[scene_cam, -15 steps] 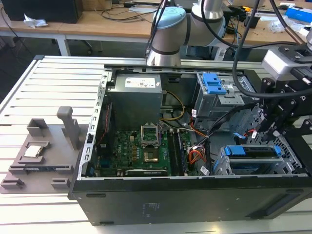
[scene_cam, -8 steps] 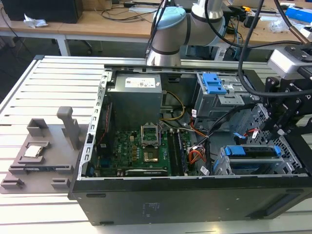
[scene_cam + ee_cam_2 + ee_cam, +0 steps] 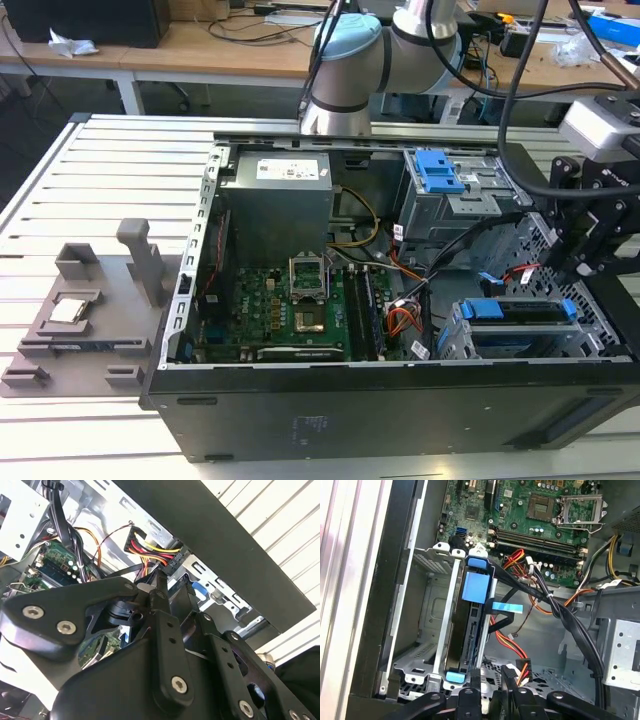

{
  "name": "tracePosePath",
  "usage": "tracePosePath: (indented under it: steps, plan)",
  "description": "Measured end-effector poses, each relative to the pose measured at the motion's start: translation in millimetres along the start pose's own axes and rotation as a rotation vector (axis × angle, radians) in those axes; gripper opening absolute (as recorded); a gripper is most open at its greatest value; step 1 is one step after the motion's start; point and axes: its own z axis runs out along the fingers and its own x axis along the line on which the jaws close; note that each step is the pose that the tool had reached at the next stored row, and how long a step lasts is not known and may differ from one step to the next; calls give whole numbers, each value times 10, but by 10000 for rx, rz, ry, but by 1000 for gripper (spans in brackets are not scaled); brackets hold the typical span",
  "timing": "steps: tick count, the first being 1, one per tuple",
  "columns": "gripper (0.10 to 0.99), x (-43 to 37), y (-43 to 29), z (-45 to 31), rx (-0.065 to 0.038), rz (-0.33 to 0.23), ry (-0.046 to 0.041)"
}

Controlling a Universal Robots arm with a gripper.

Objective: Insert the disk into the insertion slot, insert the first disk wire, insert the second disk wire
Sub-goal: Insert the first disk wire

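The disk (image 3: 520, 312), silver in its blue carrier, lies inside the insertion slot (image 3: 452, 345), the low silver cage at the case's corner on the exterior view's right. In the first wrist view the disk (image 3: 476, 587) stands edge-on within the slot's perforated frame (image 3: 427, 625). My gripper (image 3: 585, 262) hangs just above that cage. A black connector on red, yellow and black wires (image 3: 172, 562) sits right at the gripper's tip (image 3: 162, 582), and it also lies beside the gripper (image 3: 491, 680) as the wired connector (image 3: 520, 669). A short blue pull tab on a black cable's connector sticks out next to the disk.
The open case holds the green motherboard (image 3: 300, 310) and a grey power supply (image 3: 275, 200). A taller cage with a blue latch (image 3: 438, 170) stands behind the slot. A black cable bundle (image 3: 570, 620) runs past the cage. A grey fixture (image 3: 80, 320) lies on the slatted table.
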Motion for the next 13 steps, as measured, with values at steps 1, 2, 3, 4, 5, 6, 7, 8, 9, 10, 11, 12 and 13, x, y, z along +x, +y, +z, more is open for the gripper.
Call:
tracePosePath:
  steps: [1,2,3,4,5,6,7,8,9,10,11,12,13]
  plan:
    - [302,1,-3,0,-1,-49,2]
    - [302,1,-5,1,0,-78,3]
    - [302,2,-8,2,0,-130,6]
    - [302,2,-10,2,1,-250,12]
    - [302,3,-12,2,0,-361,17]
    - [302,3,-14,2,1,-460,21]
    - [302,-2,-16,3,2,-573,24]
    - [302,-7,-17,3,2,-595,29]
    - [302,-8,-16,3,1,-601,32]
    - [302,-10,-11,-1,4,-603,35]
    - [302,-11,-6,-9,4,-602,34]
    - [302,-11,-3,-16,4,-600,33]
    - [302,-11,-3,-21,4,-601,33]
